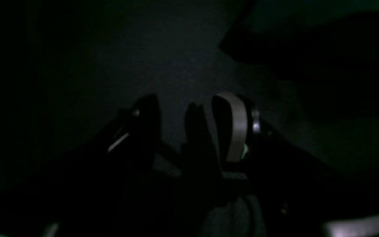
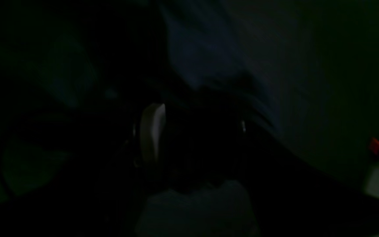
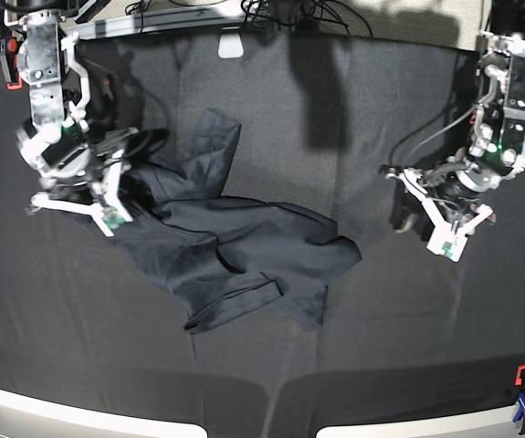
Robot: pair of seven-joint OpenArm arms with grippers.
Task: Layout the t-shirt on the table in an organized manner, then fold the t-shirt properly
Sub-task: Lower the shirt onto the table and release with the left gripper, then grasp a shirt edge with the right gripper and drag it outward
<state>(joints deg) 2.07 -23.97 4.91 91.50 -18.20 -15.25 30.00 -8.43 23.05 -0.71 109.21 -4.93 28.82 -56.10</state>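
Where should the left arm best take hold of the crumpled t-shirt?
Probably the pointed corner of the t-shirt nearest the left gripper, coming from that side. That corner lies flat and alone on the table, clear of the bunched folds by the right gripper.

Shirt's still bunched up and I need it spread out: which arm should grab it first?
Probably the right arm: its tool sits open at the crumpled t-shirt edge. The left tool hangs open over bare table, well away from the cloth.
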